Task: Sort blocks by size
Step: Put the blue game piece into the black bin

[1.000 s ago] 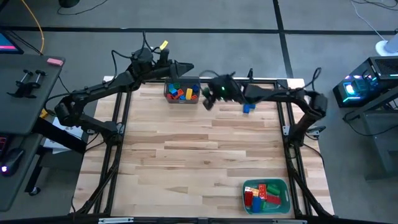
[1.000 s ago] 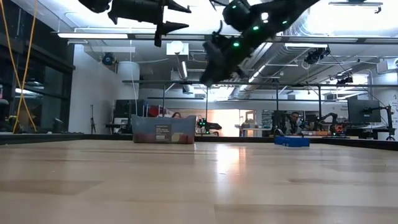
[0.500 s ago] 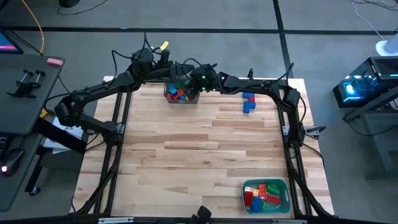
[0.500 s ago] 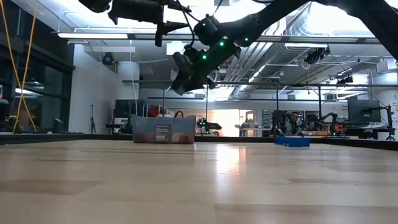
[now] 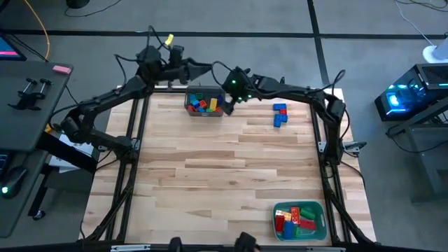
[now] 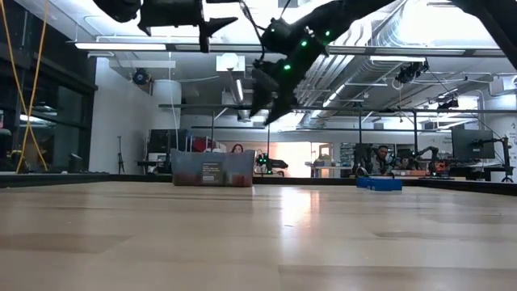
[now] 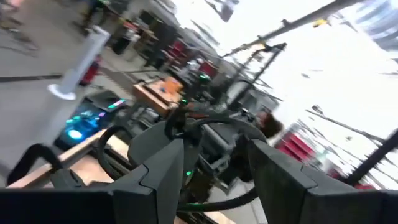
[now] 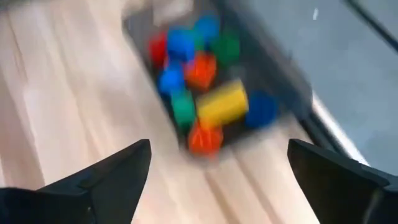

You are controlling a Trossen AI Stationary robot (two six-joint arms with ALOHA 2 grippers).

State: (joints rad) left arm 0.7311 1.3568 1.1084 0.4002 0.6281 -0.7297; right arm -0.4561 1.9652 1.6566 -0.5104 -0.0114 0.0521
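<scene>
Right tool (image 8: 211,180), fingers spread wide and empty, above the dark bin (image 5: 204,103) of mixed blocks (image 8: 199,93) at the counter's far edge; left tool (image 5: 203,68) parted, waiting behind. Risk: crowded bricks, pinching two together

Wooden table top (image 5: 210,161) of pale planks, framed by dark rails, with a dark grey bin (image 5: 204,103) at its far edge and a teal tray (image 5: 301,219) at its near right corner. Beside the table, a grey side desk (image 5: 28,105) at the left carries a pink item (image 5: 61,69), and a unit with blue lights (image 5: 397,99) stands at the right. Low view: the bin (image 6: 212,169) against a workshop room with ceiling light strips (image 6: 129,47).
</scene>
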